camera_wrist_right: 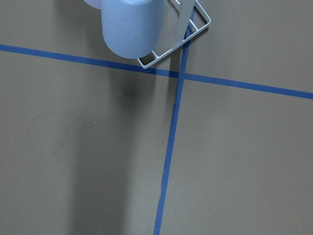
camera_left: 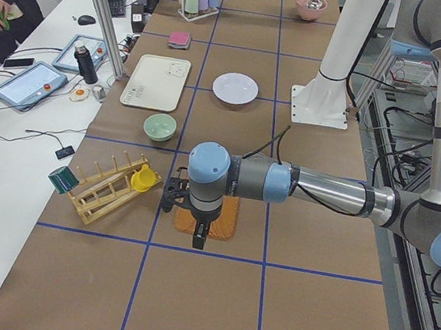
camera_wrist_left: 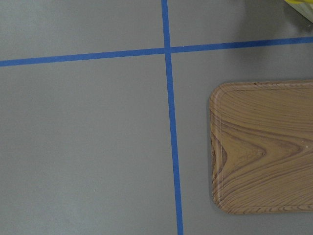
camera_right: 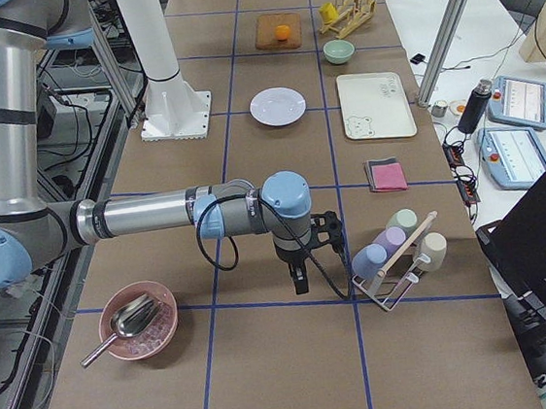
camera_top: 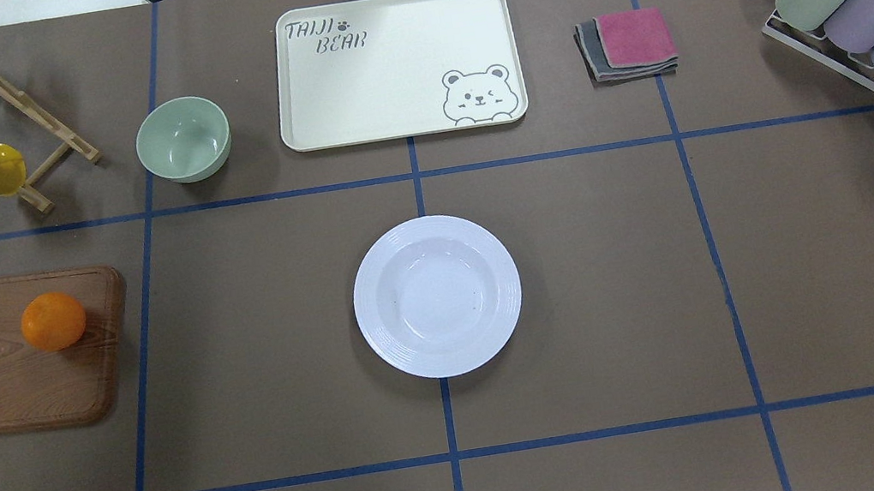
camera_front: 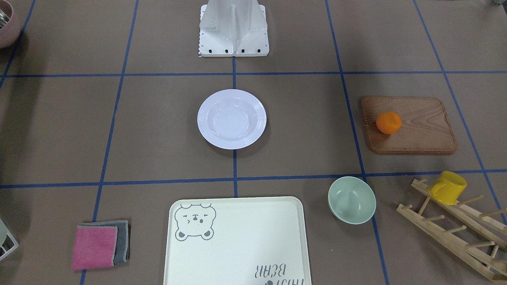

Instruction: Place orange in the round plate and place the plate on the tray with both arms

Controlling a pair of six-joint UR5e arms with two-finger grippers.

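Grey lettering (camera_top: 326, 35) is picked out on the tray (camera_top: 409, 59) in the overhead view. "TAIJI" is read on the upper line and "BEAR" on the line beneath, both set in the tray's upper-left corner as that view shows it. A small paw print (camera_top: 343, 24) is printed just after "TAIJI". A grey bear face (camera_top: 476, 92) is drawn in the opposite corner, with no words beside it.

In the front-facing view the same lettering (camera_front: 282, 274) is seen upside down. "BEAR" is made out clearly there, while the other line is partly cut off by the picture's lower edge. In both side views the tray's marks are too small to be read.
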